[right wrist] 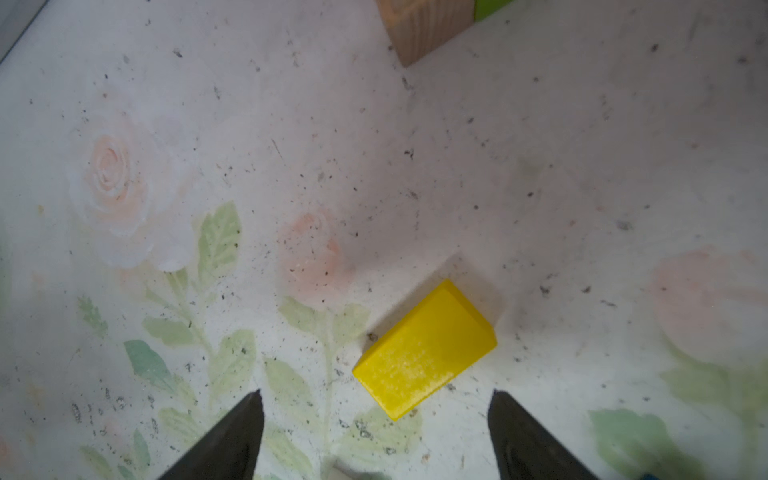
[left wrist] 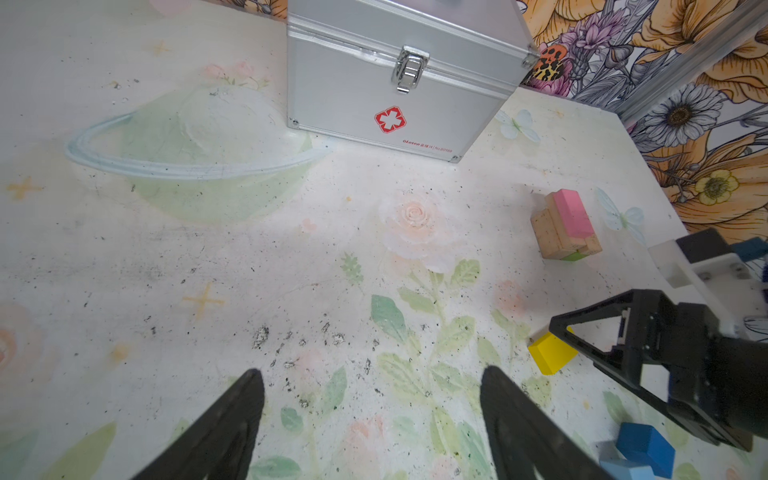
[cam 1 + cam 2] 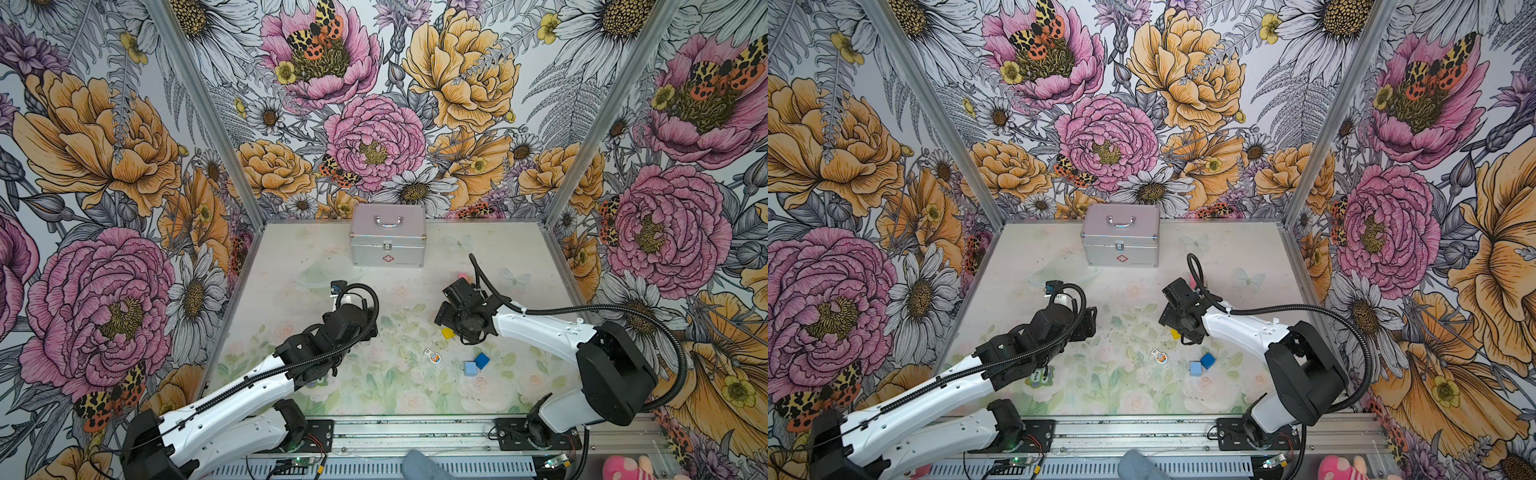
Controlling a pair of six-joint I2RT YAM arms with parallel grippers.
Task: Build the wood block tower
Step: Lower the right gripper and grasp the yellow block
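Top view: case (image 3: 387,235) at the back of the table (image 3: 291,257). Yellow block (image 3: 447,333) lies in front of the case and to its right, under the right arm's wrist. Dark blue block (image 3: 482,360) and light blue block (image 3: 470,368) touch each other, farther from the case. Figure piece (image 3: 430,355) lies flat, near them. Only a pink corner of the tower (image 3: 462,275) shows past the arm, between yellow block and case. Left wrist view: left gripper (image 2: 374,419) released, nothing between the jaws, over bare table in front of the case. The tower is low: pink brick on tan bricks, green at the base, layers staggered. Right wrist view: right gripper (image 1: 376,419) spread wide and empty; yellow block just ahead of the fingertips, skewed to the jaw line and off toward one finger. Risks, judged: closing without squaring up would catch corners, so the block may twist or squirt out; a finger may land on top of it. At placing, a nudge could shift the staggered layers.
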